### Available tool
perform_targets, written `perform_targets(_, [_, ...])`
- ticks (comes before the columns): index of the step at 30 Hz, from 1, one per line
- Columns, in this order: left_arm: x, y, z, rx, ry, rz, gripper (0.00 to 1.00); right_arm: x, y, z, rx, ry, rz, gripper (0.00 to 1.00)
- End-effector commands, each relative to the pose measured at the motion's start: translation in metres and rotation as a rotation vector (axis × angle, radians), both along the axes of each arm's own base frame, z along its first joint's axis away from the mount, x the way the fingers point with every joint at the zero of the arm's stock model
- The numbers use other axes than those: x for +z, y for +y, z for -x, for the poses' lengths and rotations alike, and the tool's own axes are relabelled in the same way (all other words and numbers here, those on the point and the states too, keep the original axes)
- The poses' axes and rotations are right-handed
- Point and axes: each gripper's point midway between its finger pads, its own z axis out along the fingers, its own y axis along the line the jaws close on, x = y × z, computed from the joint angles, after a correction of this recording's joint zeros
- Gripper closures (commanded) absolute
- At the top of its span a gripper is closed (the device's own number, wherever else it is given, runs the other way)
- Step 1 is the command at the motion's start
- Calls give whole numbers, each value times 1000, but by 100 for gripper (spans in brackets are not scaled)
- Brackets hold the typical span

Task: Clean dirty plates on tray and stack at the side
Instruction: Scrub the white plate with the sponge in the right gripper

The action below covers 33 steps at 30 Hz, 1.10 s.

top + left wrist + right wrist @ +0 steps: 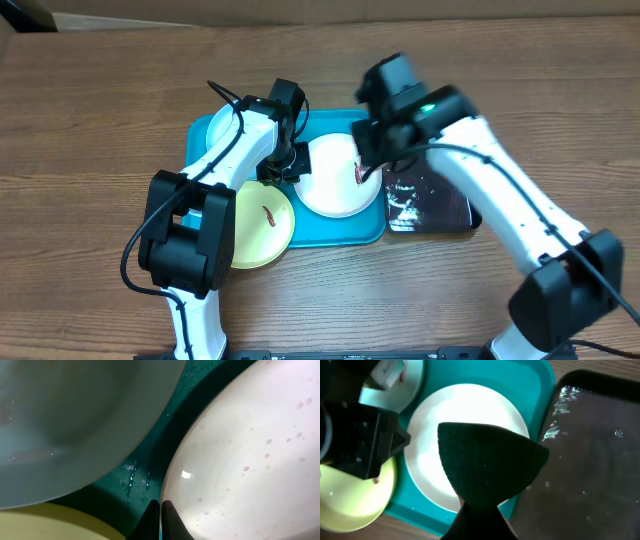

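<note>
Tray (335,236), turquoise, on wooden counter (100,120); every place below is given from it.

- White plate (335,190): inside the tray, right half. I see a reddish smear near its right rim and pink specks across it in the left wrist view.
- Cyan plate (218,128): inside the tray, far left corner, partly under the left arm.
- Yellow-green plate (262,230): at the tray's left corner nearest the arm bases, overhanging the rim onto the counter, with a brown smear at its middle.
- Black tray (432,208): just beside the tray's right edge, wet and glossy.
- Left claw (160,517): low in the tray between the cyan and white plates, its fingers drawn together on the white plate's left rim.
- Right claw (477,522): above the white plate's right side, clamped on a folded dark green scouring pad (487,467).
</note>
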Motion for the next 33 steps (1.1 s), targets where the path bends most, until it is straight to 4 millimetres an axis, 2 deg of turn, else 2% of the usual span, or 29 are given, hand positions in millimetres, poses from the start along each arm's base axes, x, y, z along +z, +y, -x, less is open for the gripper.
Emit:
perform_targets(1, [6, -8, -1, -9, -14, 19, 96, -13, -11, -16, -99, -83, 177, 96])
perform_targets(5, [6, -8, -1, -9, -14, 18, 96, -39, -6, -18, -107, -85, 271, 96])
perform_targets(9, [6, -7, -1, -9, -11, 18, 96, -68, -13, -23, -156, -76, 369, 96])
perform_targets(13, [6, -7, -1, -9, -11, 17, 96, -98, -12, -23, -145, -28, 404, 96])
perform_targets(17, [6, -7, 0, -9, -8, 16, 96, -117, -10, -21, -158, 9, 404, 96])
perform_targets(23, [6, -7, 0, -9, -7, 16, 96, -136, 5, -11, -137, 80, 323, 96])
perform_targets(33, [6, -7, 0, -9, -7, 16, 96, -163, -3, 4, -155, 115, 322, 96])
